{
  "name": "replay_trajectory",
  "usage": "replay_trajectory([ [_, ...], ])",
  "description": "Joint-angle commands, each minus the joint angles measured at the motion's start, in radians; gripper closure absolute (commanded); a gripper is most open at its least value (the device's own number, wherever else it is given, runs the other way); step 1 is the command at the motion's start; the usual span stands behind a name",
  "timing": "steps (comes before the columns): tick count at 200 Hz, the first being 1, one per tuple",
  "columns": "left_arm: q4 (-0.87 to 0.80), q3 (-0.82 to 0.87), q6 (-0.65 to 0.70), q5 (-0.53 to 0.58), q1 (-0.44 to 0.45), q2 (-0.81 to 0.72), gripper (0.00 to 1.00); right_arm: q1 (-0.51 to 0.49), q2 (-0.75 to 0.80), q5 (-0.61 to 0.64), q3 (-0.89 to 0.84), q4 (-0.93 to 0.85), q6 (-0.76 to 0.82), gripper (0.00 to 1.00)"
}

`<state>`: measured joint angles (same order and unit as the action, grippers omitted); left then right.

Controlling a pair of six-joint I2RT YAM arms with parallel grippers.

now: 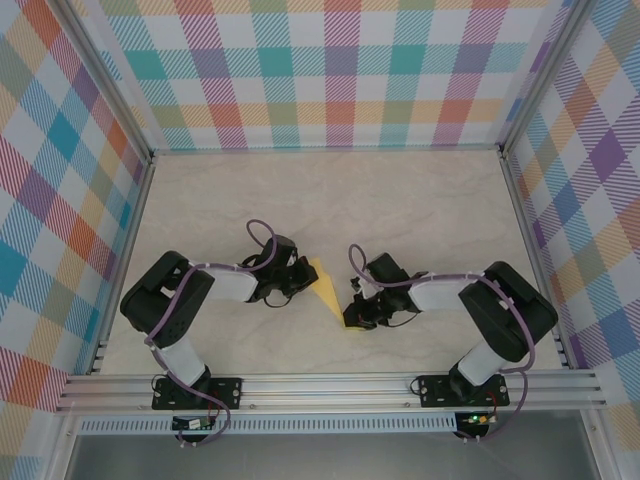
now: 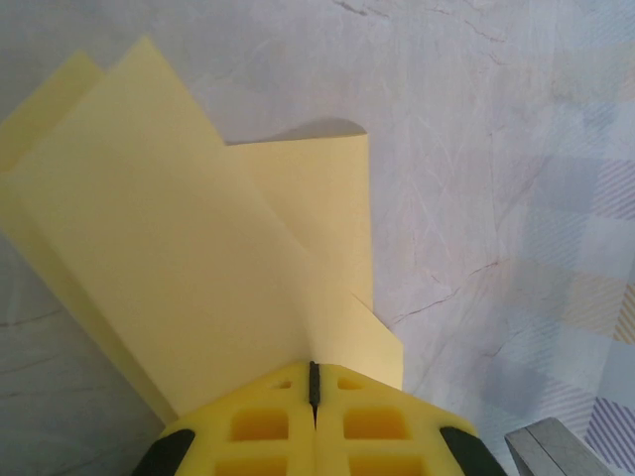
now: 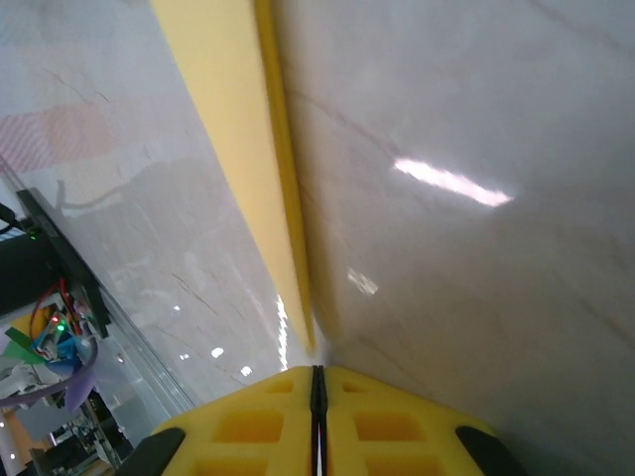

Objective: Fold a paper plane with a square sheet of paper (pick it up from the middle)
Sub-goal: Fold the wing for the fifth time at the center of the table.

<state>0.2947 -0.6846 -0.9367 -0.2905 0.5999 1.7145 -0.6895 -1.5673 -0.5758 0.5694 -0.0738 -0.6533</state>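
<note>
The yellow paper (image 1: 327,286) is folded into a narrow, angular shape with overlapping flaps and stretches between my two grippers near the table's middle front. My left gripper (image 1: 301,277) is shut on its upper end. In the left wrist view the folded flaps (image 2: 169,268) fan out from the closed yellow jaws (image 2: 314,369). My right gripper (image 1: 356,306) is at the paper's lower end. In the right wrist view the paper (image 3: 230,109) shows as a long wedge tapering down to a point just short of the jaw tips (image 3: 317,371).
The beige marbled table top (image 1: 400,200) extends behind the arms. Checked walls (image 1: 330,70) enclose three sides. An aluminium rail (image 1: 330,385) runs along the near edge, with wiring and a circuit board (image 3: 50,327) beyond it.
</note>
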Motion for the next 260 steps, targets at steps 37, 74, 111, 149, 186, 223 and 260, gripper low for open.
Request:
replay_trajectory([
  [37,-0.296,-0.121,0.103,0.065,0.019,-0.118,0.86,-0.008,0.319,0.437,0.044,-0.297,-0.004,0.71],
  [74,-0.717,-0.332,0.158,0.281,0.079,-0.187,0.44,0.002,0.432,0.651,0.05,-0.318,-0.032,0.41],
  [111,-1.009,-0.494,0.083,0.436,0.158,-0.132,0.28,0.051,0.411,0.653,0.052,-0.268,-0.068,0.26],
  [149,-1.058,-0.573,0.018,0.455,0.196,-0.033,0.23,0.084,0.333,0.508,0.058,-0.149,-0.073,0.22],
  [186,-1.069,-0.639,-0.004,0.429,0.196,0.085,0.24,0.085,0.244,0.424,0.101,-0.117,-0.06,0.2],
  [223,-1.079,-0.669,-0.001,0.409,0.195,0.145,0.27,0.085,0.173,0.334,0.143,-0.084,-0.046,0.2],
  [260,-1.055,-0.581,-0.024,0.434,0.187,0.062,0.45,0.085,0.104,0.276,0.18,-0.071,-0.04,0.21],
])
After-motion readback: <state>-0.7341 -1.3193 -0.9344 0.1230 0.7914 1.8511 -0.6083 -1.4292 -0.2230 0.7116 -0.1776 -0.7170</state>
